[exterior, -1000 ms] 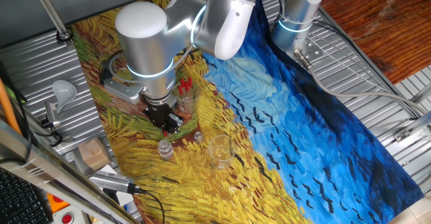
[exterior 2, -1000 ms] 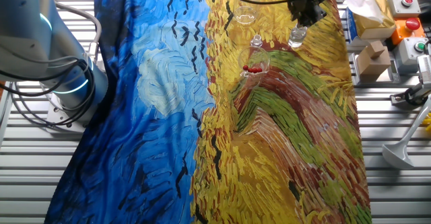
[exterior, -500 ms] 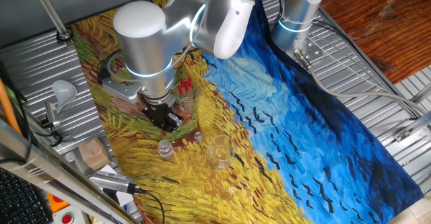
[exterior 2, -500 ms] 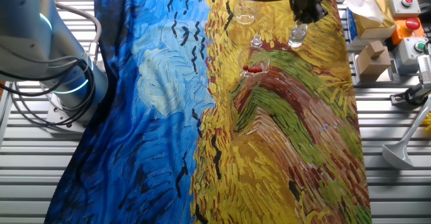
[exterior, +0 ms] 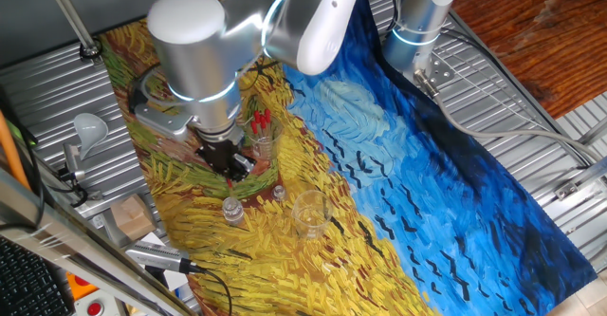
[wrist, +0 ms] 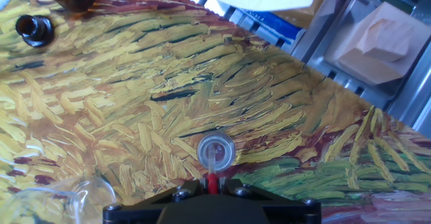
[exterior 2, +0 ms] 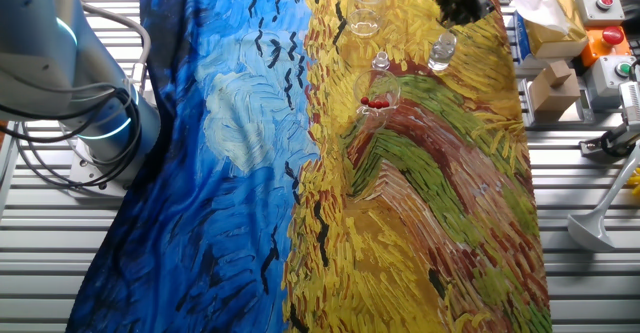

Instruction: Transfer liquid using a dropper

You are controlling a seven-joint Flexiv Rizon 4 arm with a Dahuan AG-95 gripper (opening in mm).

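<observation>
Above small clear vial [wrist: 216, 149] on yellow painted cloth [wrist: 135, 103], gripper [wrist: 212, 185] held low; fingers closed on dropper [wrist: 212, 179], red bulb pinched, clear tip pointed down at vial mouth. Same vial seen near gripper [exterior: 228, 164] in fixed view, vial [exterior: 231, 210] upright. Spare droppers [exterior: 258, 120] stood in glass beaker just right. Empty glass [exterior: 309, 213] further right. Brown bottle [wrist: 35, 29] seen far left.
</observation>
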